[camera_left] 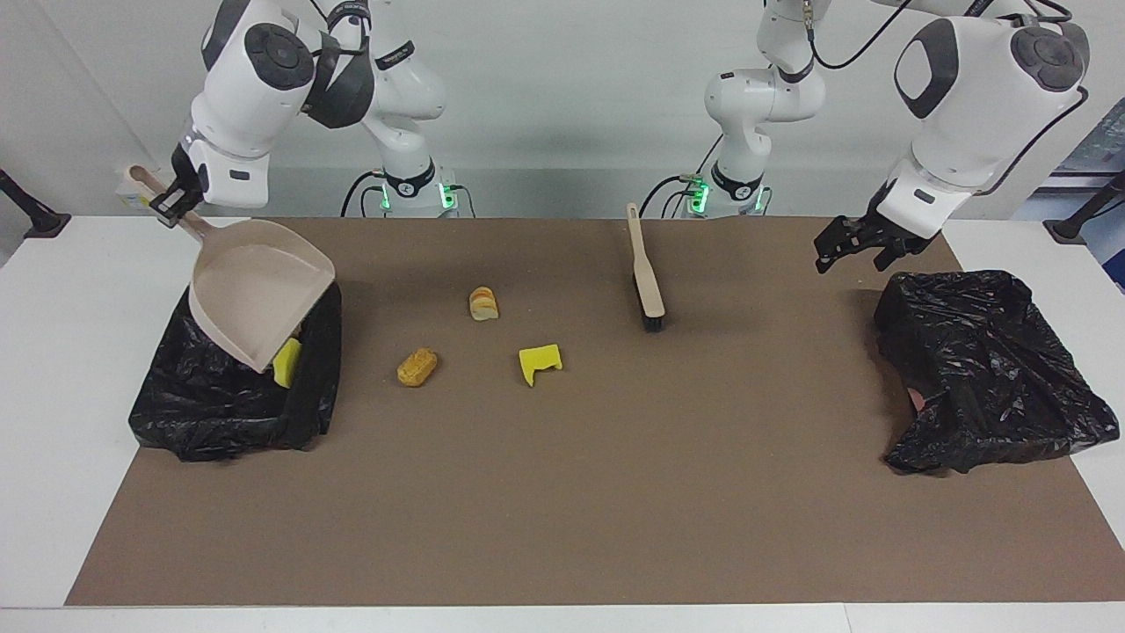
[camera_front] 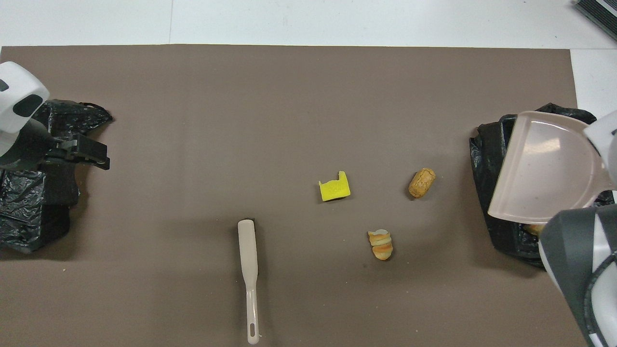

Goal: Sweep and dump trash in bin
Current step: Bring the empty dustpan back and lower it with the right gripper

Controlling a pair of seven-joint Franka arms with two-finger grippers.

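My right gripper (camera_left: 173, 204) is shut on the handle of the beige dustpan (camera_left: 255, 290), which it holds tilted mouth-down over the black bag-lined bin (camera_left: 228, 413) at the right arm's end. A yellow sponge chunk (camera_left: 286, 362) lies in that bin under the pan's lip. In the overhead view the pan (camera_front: 544, 168) covers much of the bin (camera_front: 487, 193). On the mat lie a yellow sponge chunk (camera_left: 540, 362) (camera_front: 334, 189), a brown bread piece (camera_left: 417, 367) (camera_front: 422, 182) and a sliced bread piece (camera_left: 483, 303) (camera_front: 381, 244). My left gripper (camera_left: 851, 255) (camera_front: 99, 158) is open and empty in the air.
The beige black-bristled brush (camera_left: 646, 281) (camera_front: 248, 270) lies on the brown mat (camera_left: 615, 492), nearer to the robots than the yellow chunk. A second black bag-lined bin (camera_left: 984, 369) (camera_front: 29, 212) stands at the left arm's end, under and beside the left gripper.
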